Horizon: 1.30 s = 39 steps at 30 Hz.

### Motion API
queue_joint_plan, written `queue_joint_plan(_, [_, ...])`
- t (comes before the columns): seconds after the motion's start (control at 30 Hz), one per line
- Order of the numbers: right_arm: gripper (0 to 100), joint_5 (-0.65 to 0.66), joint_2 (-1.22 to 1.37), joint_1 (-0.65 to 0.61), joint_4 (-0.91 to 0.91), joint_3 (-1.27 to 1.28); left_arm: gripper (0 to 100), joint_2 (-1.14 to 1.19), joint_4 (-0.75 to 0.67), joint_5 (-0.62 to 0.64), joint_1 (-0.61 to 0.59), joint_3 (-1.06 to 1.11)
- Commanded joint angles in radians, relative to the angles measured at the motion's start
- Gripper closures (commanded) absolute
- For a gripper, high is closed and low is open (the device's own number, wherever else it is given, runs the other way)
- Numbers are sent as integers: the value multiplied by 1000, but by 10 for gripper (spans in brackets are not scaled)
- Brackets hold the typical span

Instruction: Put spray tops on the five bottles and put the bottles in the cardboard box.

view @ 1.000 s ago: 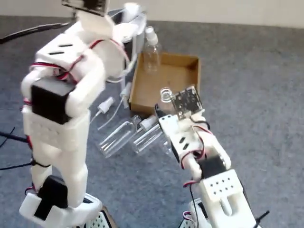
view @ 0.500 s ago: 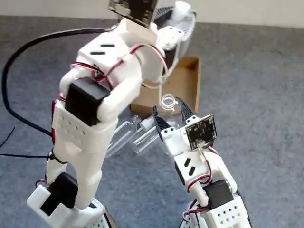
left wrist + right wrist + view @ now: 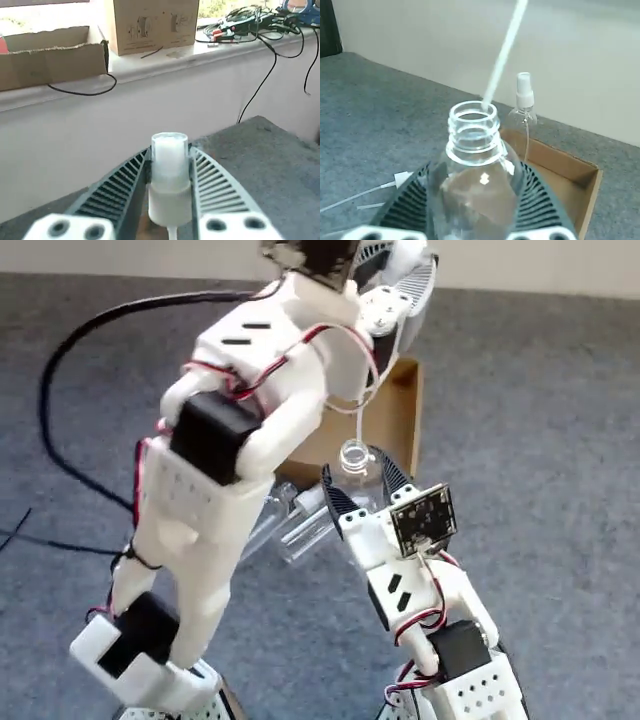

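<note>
My left gripper is high over the cardboard box, shut on a white spray top. Its thin dip tube hangs down and its tip is at the open mouth of a clear bottle. My right gripper holds that bottle upright, shut around its body, just in front of the box. One capped bottle stands in the box.
Two clear bottles lie on the grey carpet to the left of the right gripper, partly hidden by the left arm. A loose spray top with its tube lies on the carpet beside them. A black cable loops at the left.
The left arm has swung right and up with the spray top, bringing its tube over the bottle's mouth. The right gripper turned and raised the bottle upright, then held still.
</note>
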Motion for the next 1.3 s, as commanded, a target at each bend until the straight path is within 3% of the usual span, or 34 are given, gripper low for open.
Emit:
queue_joint_plan(0.0, [994, -11, -12, -1, -16, -8, 944, 21, -23, 5, -2, -5])
queue_joint_plan(0.63, [995, -63, 4, 2, 56, -62, 944, -13, 212, 9, 35, -4])
queue_joint_plan(0.83, [995, -127, 176, 61, 105, -199, 970, -13, 265, 8, 67, -4])
queue_joint_plan(1.27, [995, -224, 452, 61, 111, -483, 972, -19, 405, 8, 65, -2])
